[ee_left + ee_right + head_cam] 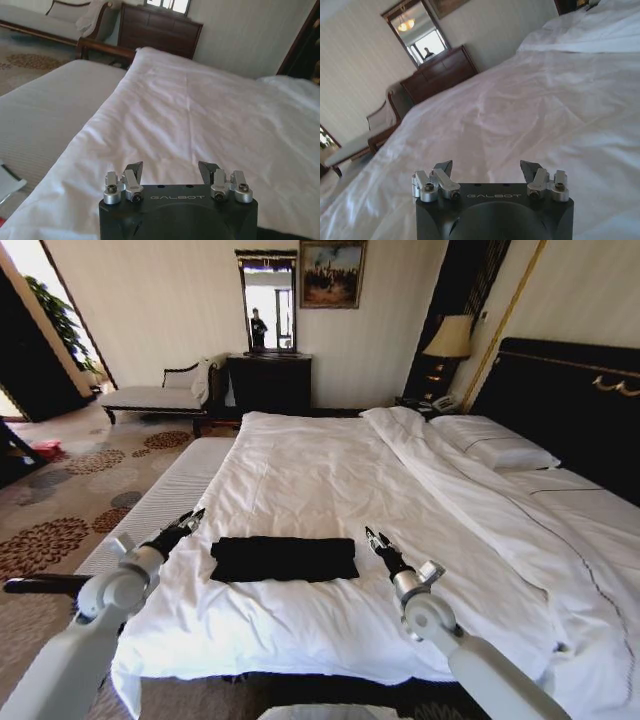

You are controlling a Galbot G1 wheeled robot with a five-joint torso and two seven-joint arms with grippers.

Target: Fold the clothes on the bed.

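Note:
The clothes (284, 559) lie as a flat black rectangle on the white duvet of the bed (320, 465), near its front edge. My left gripper (190, 519) hovers just off the rectangle's left end. My right gripper (374, 539) hovers just off its right end. Neither touches the fabric. In the left wrist view, the left gripper (171, 172) stands open over the bare duvet (200, 110) with nothing between its fingers. The right gripper (487, 170) in the right wrist view is open too, above rumpled white duvet (520, 100).
A striped white mattress surface (170, 490) adjoins the bed on the left. Pillows (495, 445) and a dark headboard (570, 400) are at the right. A chaise bench (150, 395), a dark dresser (270, 380) and a lamp (450, 337) stand along the far wall. Patterned carpet (70, 500) lies left.

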